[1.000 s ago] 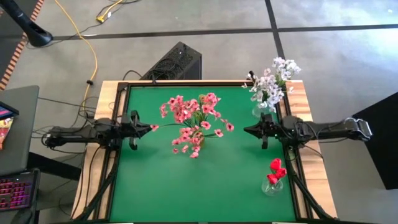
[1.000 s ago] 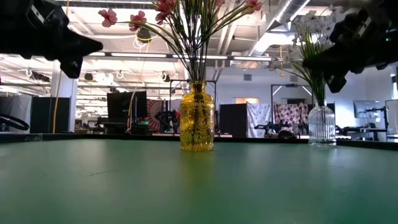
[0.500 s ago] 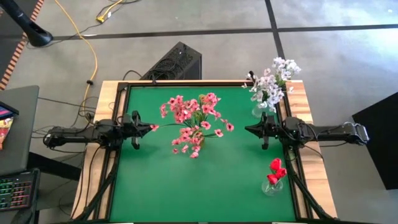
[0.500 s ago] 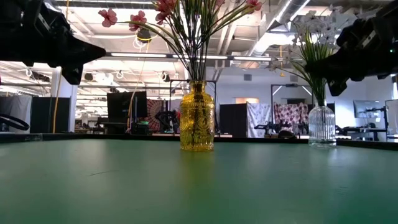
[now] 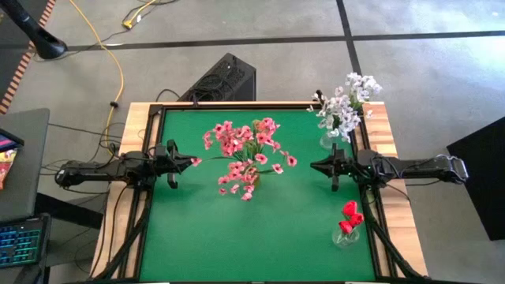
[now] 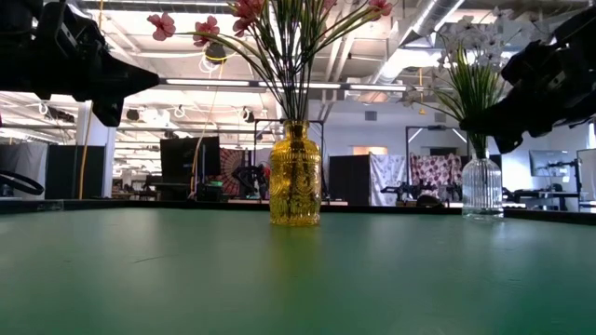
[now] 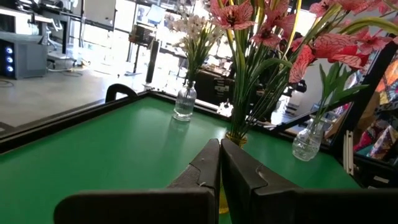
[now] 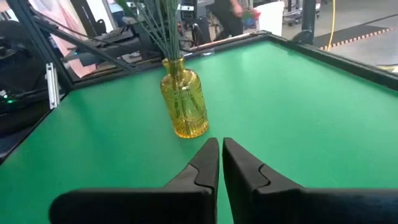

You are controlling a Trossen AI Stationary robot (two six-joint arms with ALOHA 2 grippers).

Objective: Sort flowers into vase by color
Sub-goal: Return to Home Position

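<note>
Nearest, toward the right edge of the green mat (image 5: 197, 237), a small clear vase (image 5: 345, 237) holds the red buds (image 5: 350, 213). Just past it my right gripper (image 5: 314, 166) reaches in from the right side, fingers pressed together and holding nothing. My left gripper (image 5: 189, 162) faces it from the left side, likewise pressed together and empty; from above, one pink blossom shows just beside its tip. Between them, mid-mat, the yellow vase (image 6: 295, 177) stands upright with the pink flowers (image 5: 245, 154) fanning wide above it. It sits straight ahead of my right fingers, apart from them. Farther on, at the far right corner, a ribbed vase (image 6: 481, 188) carries the white flowers (image 5: 345, 99). Beyond the table, a black box (image 5: 225, 79) and a yellow cable (image 5: 118, 67) lie on the floor.
</note>
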